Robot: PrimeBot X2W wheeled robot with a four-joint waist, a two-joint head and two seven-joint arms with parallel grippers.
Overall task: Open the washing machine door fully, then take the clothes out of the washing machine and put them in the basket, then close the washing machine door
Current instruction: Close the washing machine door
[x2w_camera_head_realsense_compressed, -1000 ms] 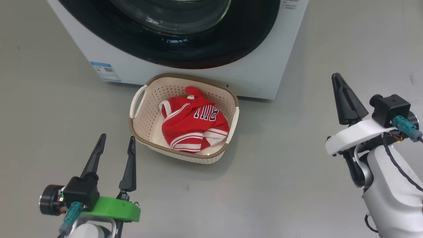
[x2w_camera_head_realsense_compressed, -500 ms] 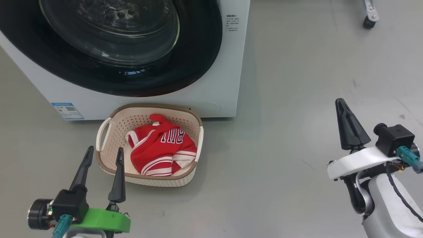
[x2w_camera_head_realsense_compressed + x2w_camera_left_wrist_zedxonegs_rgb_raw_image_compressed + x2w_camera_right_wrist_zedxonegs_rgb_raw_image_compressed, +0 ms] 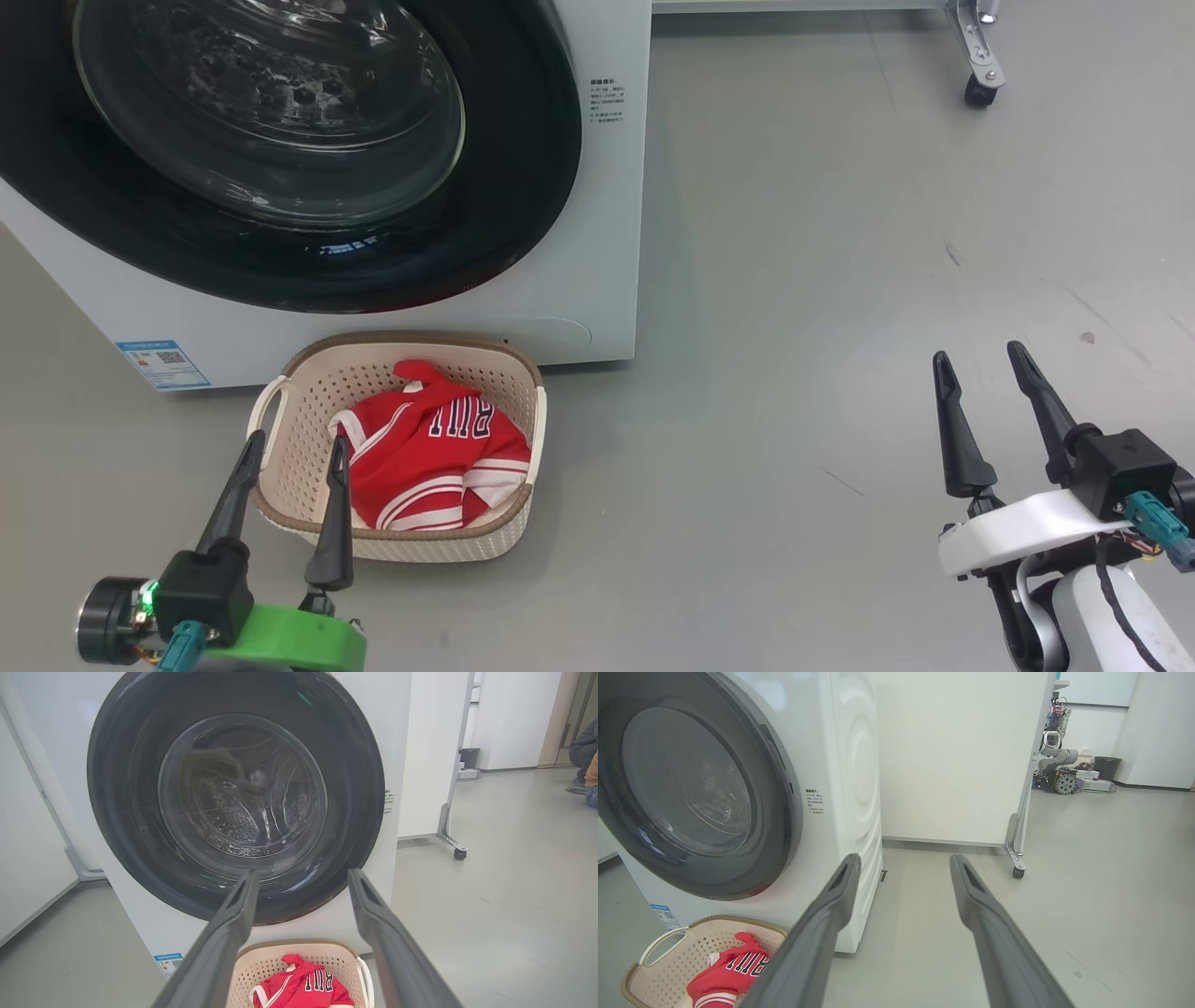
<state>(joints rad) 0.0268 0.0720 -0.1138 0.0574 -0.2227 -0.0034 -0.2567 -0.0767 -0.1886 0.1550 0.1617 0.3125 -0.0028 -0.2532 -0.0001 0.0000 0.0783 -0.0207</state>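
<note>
The white washing machine (image 3: 611,233) stands at the upper left, and its black-rimmed round door (image 3: 280,149) with the glass bowl lies flush against the front. On the floor just before it sits the cream basket (image 3: 518,523) holding the red clothes (image 3: 425,448), a jersey with dark lettering. My left gripper (image 3: 297,448) hovers open at the basket's near left rim, empty. Far to the right, over bare floor, my right gripper (image 3: 978,357) is open and empty. The left wrist view faces the door (image 3: 233,798) with the basket (image 3: 261,961) below; the right wrist view shows the washing machine (image 3: 850,788) from its right corner.
A white wheeled cabinet stands behind the washer, with a castor (image 3: 977,89) at the upper right and its panel (image 3: 962,756) in the right wrist view. Open grey floor (image 3: 794,327) stretches right of the washer. A seated person's leg (image 3: 586,760) shows at the far right of the left wrist view.
My right gripper has gone from shut to open. The head camera has turned, shifting washer and basket leftward and downward in the picture.
</note>
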